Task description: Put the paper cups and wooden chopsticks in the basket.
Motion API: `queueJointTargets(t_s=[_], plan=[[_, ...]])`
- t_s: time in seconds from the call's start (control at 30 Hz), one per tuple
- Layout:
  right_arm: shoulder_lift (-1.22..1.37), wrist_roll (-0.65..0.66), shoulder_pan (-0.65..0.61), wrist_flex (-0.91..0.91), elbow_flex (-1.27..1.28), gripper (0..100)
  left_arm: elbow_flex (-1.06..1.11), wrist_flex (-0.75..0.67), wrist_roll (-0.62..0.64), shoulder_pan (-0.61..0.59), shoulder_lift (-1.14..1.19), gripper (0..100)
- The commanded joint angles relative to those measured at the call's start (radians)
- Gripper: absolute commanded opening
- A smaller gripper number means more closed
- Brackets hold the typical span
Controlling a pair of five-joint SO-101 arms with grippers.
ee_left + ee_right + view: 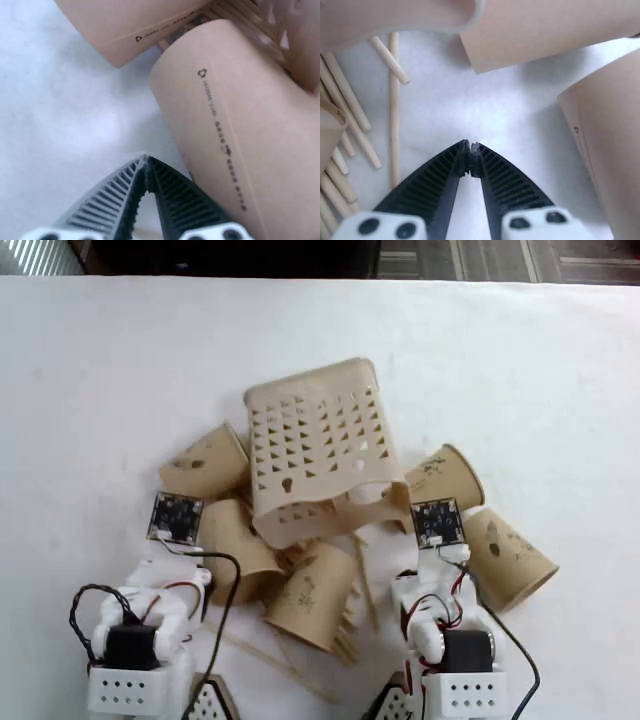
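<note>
Left claw and right claw: both pinched closed, holding nothing.
Your left sits just beside the paper cups, your right over bare desk near the chopsticks. Cups and chopsticks lie on the desk around the tipped-over basket.

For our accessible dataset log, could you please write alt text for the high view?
A perforated basket lies tipped over on a white table, with five paper cups on their sides and loose chopsticks beside it. The left arm and right arm sit at the near edge.
</note>
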Motion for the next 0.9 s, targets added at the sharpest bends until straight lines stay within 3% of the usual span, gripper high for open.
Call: queueJointTargets(t_s=[0.0, 0.3, 0.5, 0.7, 0.87], plan=[[-0.005, -0.005, 0.004, 0.001, 0.009, 1.8, 0.0, -0.003, -0.006, 0.027, -0.005, 2], [-0.008, 0.0, 0.021, 0.001, -0.133, 1.8, -0.12, -0.038, -0.006, 0.025, -0.005, 2], [-0.008, 0.018, 0.111, -0.004, -0.327, 1.8, -0.178, 0.006, -0.006, -0.012, -0.005, 2], [-0.007, 0.416, 0.134, 0.019, -0.531, 1.8, -0.196, 0.017, -0.006, -0.081, -0.005, 2], [0.001, 0.508, 0.058, 0.077, -0.617, 2.1, -0.195, 0.017, -0.008, -0.084, -0.005, 2]])
